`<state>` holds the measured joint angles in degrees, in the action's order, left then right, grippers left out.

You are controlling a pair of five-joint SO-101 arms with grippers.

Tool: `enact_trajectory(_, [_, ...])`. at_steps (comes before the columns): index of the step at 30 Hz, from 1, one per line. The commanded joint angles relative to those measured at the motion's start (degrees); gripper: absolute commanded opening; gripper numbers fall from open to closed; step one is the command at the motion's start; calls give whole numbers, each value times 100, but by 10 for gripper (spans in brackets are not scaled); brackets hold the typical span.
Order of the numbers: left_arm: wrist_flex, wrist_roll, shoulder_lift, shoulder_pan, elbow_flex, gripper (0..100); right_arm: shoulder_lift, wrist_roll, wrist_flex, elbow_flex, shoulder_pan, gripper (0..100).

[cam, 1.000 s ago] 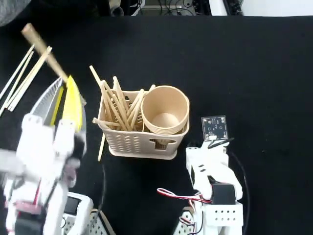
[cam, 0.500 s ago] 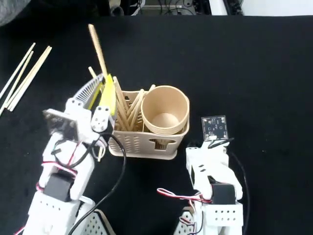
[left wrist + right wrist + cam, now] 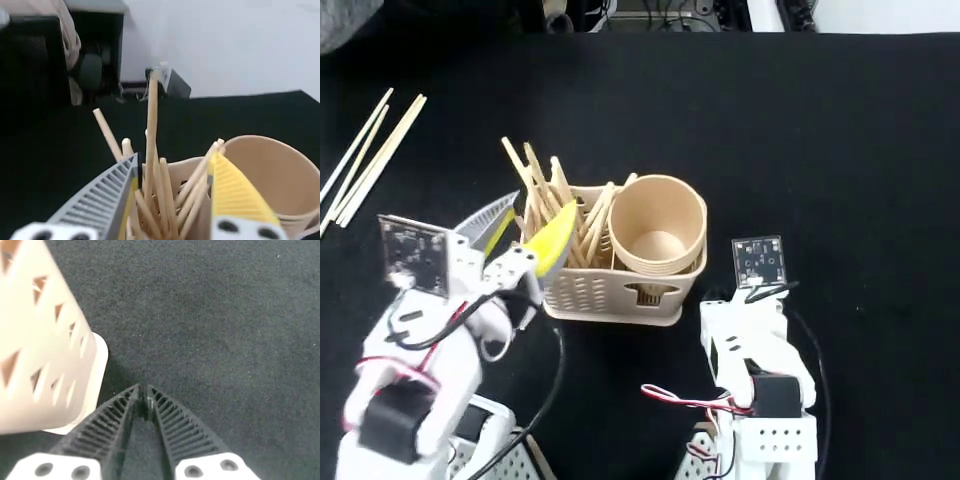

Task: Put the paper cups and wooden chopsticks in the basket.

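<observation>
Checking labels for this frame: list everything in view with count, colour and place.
basket: one, beige, mid table
paper cups: nested stack, count unclear, tan, basket's right compartment
chopsticks in basket: a bundle, pale wood, left compartment, leaning
loose chopsticks: about four, pale wood, table's far left
table: one, black cloth
cables: several, dark, beyond the far edge
arms: two, white, near edge
left gripper: grey and yellow, open, either side of the bundle
right gripper: black, shut, low beside the basket
</observation>
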<state>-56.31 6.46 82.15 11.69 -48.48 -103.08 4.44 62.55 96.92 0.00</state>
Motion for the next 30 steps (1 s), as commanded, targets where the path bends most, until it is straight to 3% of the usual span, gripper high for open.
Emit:
enact_trajectory(1, [-589,-343,-237,-752,1279,230,-312,0,44,-31,-53,15])
enact_trajectory(6, [-1319,-888,-1855,-2396,2598,228,-312,0,44,-31,-53,15])
enact_trajectory(13, [-2312,-2321,-5319,-3846,4374,227,-312,0,44,-31,-53,15])
enact_trajectory(20, [-2426,-4079,-8369,-4734,5771,227,-312,0,44,-31,-53,15])
enact_trajectory(30, [-2453,-4686,-11552,-5253,8470,228,-312,0,44,-31,-53,15])
